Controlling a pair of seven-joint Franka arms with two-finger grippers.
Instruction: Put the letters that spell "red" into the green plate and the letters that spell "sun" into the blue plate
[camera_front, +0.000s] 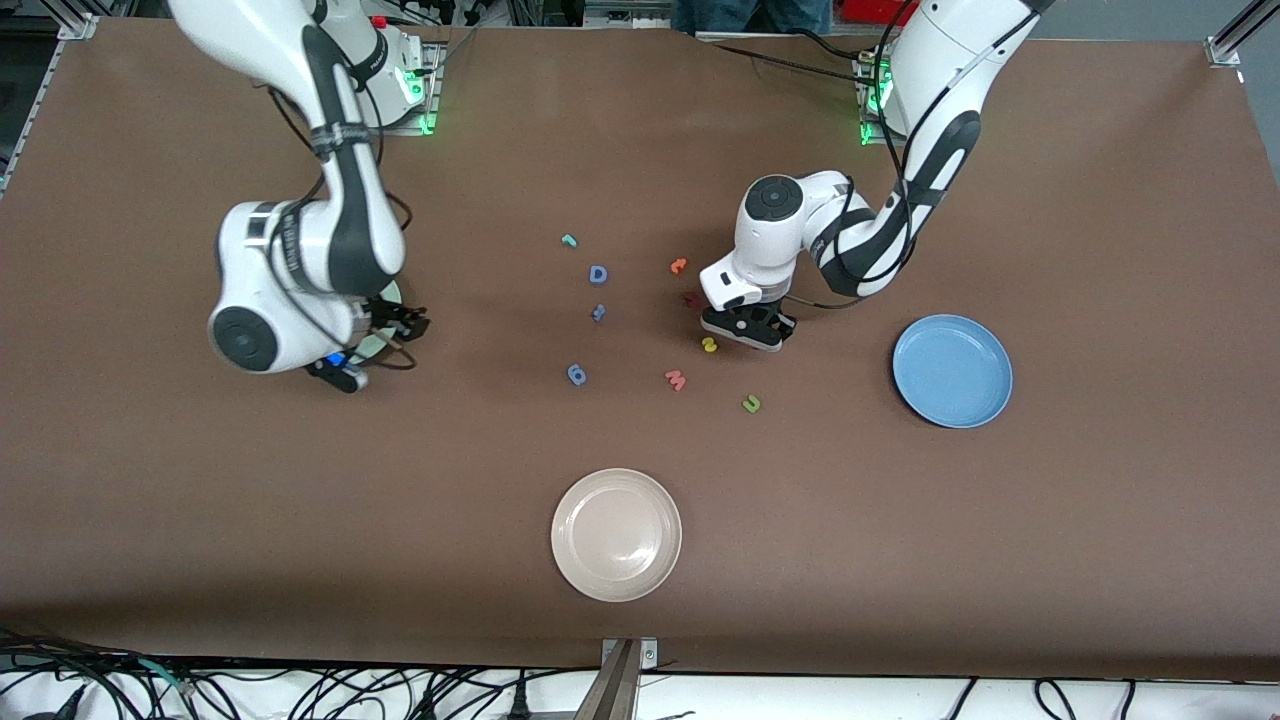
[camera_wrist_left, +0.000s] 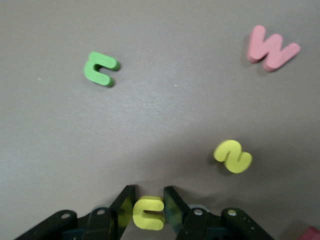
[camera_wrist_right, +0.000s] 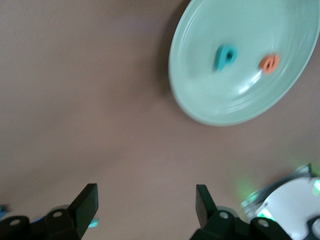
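Note:
In the left wrist view, my left gripper (camera_wrist_left: 148, 210) is shut on the yellow "u" (camera_wrist_left: 148, 213), low over the table. The yellow "s" (camera_wrist_left: 233, 156) and green "n" (camera_wrist_left: 100, 67) lie on the table close by. In the front view this gripper (camera_front: 748, 332) is beside the "s" (camera_front: 709, 344), and the "u" is hidden. The empty blue plate (camera_front: 952, 371) sits toward the left arm's end. My right gripper (camera_wrist_right: 145, 205) is open and empty beside the green plate (camera_wrist_right: 200, 100), which holds the teal "d" (camera_wrist_right: 225, 56) and orange "e" (camera_wrist_right: 270, 63). The teal "r" (camera_front: 569, 240) lies mid-table.
A white plate (camera_front: 616, 535) sits near the front edge. A pink "w" (camera_front: 676, 380), a blue "D" (camera_front: 598, 274), two more blue letters (camera_front: 576, 375), an orange letter (camera_front: 678, 265) and a dark red letter (camera_front: 690, 298) are scattered mid-table. My right arm covers most of the green plate (camera_front: 390, 293).

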